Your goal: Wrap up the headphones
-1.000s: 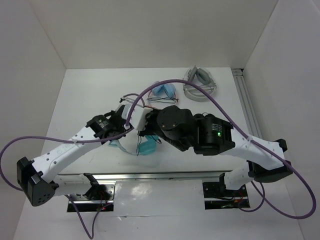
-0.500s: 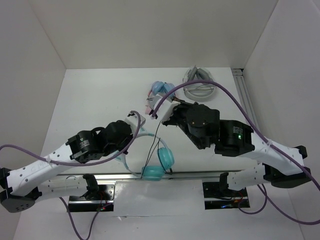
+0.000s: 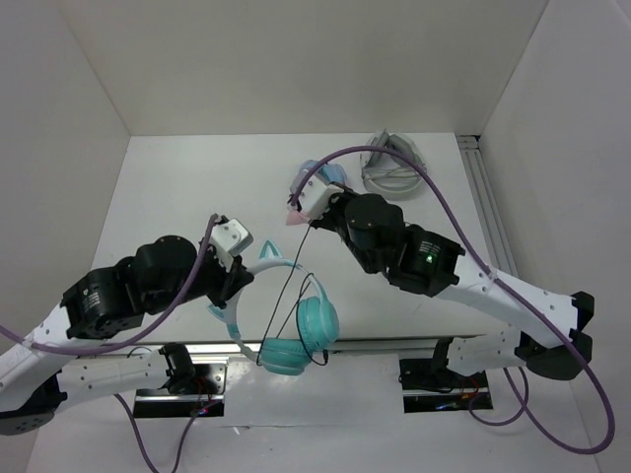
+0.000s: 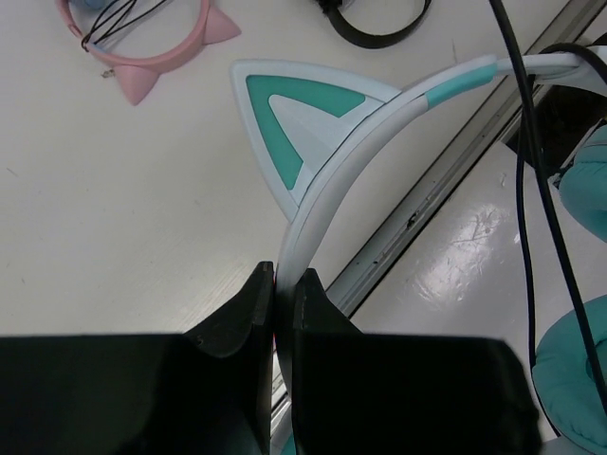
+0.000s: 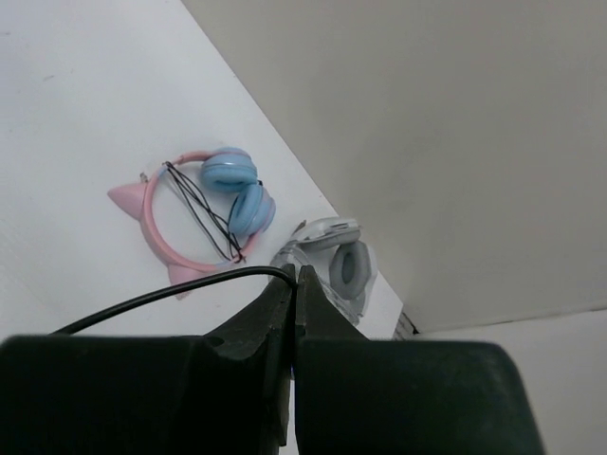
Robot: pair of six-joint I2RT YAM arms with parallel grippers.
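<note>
The teal headphones [image 3: 301, 330] hang in the air above the table's near edge, both teal cups low. Their pale headband [image 4: 379, 123] with a teal cat ear [image 4: 294, 123] runs into my left gripper [image 4: 283, 284], which is shut on the headband. In the top view the left gripper [image 3: 242, 276] is left of the cups. The thin black cable [image 3: 294, 271] runs taut from the cups up to my right gripper [image 3: 308, 222]. The right gripper [image 5: 295, 277] is shut on the cable [image 5: 161, 296], raised above the table.
Pink cat-ear headphones with blue cups [image 5: 204, 213] lie on the table at the back, also in the left wrist view [image 4: 142, 47]. Grey-white headphones [image 3: 394, 163] lie at the back right. Small black headphones [image 4: 379, 19] lie nearby. A metal rail [image 3: 345, 345] runs along the near edge.
My left gripper has drawn back toward the near edge with the headband, carrying the cups higher and nearer. My right gripper has moved toward the back, pulling the cable taut.
</note>
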